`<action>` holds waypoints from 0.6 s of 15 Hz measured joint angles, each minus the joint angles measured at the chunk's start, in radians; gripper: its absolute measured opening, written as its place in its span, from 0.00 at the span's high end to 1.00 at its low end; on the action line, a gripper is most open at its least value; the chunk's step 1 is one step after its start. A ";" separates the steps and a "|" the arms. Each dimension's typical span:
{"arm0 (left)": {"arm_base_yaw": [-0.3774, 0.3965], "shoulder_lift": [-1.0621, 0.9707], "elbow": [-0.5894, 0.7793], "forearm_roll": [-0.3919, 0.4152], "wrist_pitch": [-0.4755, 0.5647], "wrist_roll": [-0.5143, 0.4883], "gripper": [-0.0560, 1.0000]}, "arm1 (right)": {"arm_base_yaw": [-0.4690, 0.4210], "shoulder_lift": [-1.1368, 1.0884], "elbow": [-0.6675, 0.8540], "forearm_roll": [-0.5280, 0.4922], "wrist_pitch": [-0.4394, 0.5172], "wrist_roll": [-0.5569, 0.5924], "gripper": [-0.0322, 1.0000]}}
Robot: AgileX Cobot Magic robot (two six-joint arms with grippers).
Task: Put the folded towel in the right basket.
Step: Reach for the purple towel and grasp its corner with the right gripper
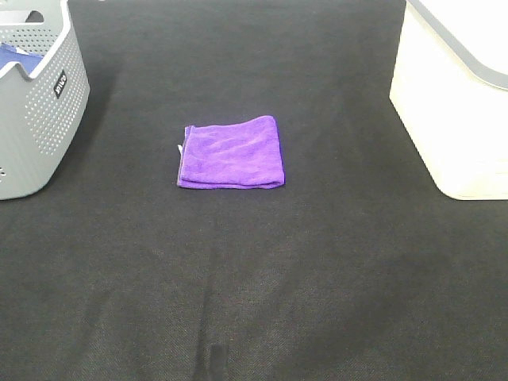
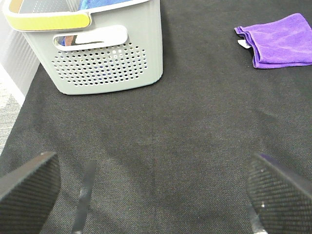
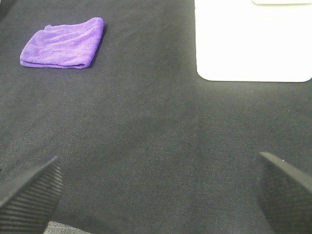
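Observation:
A folded purple towel (image 1: 231, 152) lies flat on the black cloth near the middle of the table. It also shows in the left wrist view (image 2: 280, 40) and the right wrist view (image 3: 63, 44). The right basket (image 1: 456, 95) is cream-white and stands at the right edge; its side shows in the right wrist view (image 3: 253, 41). Neither arm shows in the exterior view. My left gripper (image 2: 153, 195) is open and empty, well short of the towel. My right gripper (image 3: 156, 195) is open and empty, also far from the towel.
A grey perforated basket (image 1: 36, 95) stands at the left edge with blue cloth inside; it shows in the left wrist view (image 2: 97, 48) with a yellow rim. The black cloth (image 1: 254, 278) covers the table.

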 joint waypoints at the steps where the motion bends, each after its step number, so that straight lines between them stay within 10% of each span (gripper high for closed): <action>1: 0.000 0.000 0.000 0.000 0.000 0.000 0.03 | 0.000 0.000 0.000 0.000 0.000 0.000 0.03; 9: 0.000 0.000 0.000 0.000 0.000 0.000 0.03 | 0.000 0.032 -0.026 -0.003 -0.017 -0.027 0.03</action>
